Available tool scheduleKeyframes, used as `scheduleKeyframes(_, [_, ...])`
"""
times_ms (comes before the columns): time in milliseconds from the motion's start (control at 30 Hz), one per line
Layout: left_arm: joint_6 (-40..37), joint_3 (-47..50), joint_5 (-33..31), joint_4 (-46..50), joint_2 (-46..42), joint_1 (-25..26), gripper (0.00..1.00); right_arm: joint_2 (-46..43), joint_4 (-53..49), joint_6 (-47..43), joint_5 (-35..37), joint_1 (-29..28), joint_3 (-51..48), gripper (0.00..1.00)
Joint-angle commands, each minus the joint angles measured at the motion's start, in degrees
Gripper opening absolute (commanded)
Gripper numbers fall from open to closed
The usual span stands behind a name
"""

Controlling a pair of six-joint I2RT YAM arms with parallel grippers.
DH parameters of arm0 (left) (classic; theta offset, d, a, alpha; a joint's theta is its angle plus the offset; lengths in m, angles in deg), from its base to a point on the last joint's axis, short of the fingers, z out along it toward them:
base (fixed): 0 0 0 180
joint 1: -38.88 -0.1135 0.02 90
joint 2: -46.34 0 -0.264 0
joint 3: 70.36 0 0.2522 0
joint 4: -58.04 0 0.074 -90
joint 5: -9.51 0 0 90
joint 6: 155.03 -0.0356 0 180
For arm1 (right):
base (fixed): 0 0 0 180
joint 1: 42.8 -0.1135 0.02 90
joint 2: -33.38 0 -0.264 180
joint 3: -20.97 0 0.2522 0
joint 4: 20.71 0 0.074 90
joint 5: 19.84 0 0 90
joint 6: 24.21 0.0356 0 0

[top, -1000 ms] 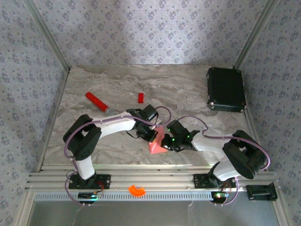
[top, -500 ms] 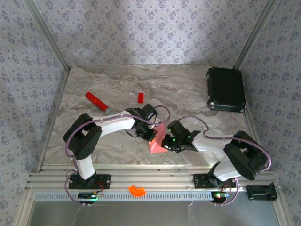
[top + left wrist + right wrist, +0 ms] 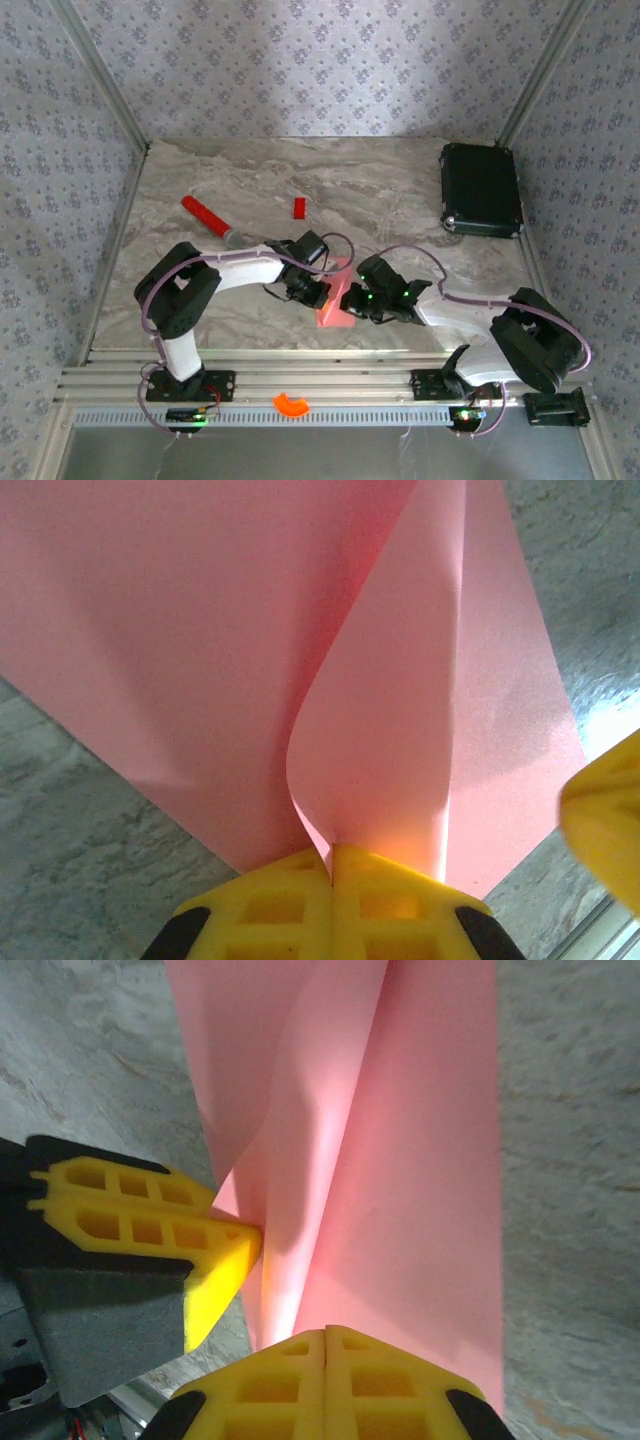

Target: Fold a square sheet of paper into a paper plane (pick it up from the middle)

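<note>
Grippers (image 3: 332, 852) (image 3: 326, 1338): two; pink sheet (image 3: 332, 314): one

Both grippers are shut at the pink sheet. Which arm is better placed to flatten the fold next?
Left, probably. The left gripper is shut at the base of the rounded, uncreased flap of the square sheet of paper, so it could draw it flat; the right gripper, shut empty above a flatter part, could press down to anchor.

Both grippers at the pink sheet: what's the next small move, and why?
Probably lower both together to the table to flatten the fold. The right gripper is shut, empty, just above the sheet; the left gripper is shut on the pink sheet, whose fold bulges rounded, uncreased.
</note>
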Motion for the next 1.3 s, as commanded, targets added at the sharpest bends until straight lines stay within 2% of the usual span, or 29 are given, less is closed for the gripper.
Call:
scheduleKeyframes(0, [1.7,1.0,0.7,-1.2,-0.3,-0.2,0.04,2.4,1.1,2.1,2.3,-1.7,0.5,0.05])
scheduleKeyframes(200, [1.5,0.3,0.4,-0.4,-0.6,-0.2,0.04,3.6,-0.7,2.0,3.7,-1.2,-0.2,0.04])
scheduleKeyframes(533, [3.0,0.8,1.2,-2.5,-0.8,-0.2,0.06,-2.0,5.6,4.2,4.6,-0.6,-4.6,0.04])
scheduleKeyframes(867, [4.2,2.2,2.0,-3.8,-2.5,-0.1,0.09,0.4,10.5,5.4,3.3,-1.4,-4.7,0.04])
scheduleKeyframes(1267, [5.0,3.2,2.5,-4.6,-3.9,-0.6,0.1,0.8,9.4,5.5,3.3,-1.5,-4.7,0.03])
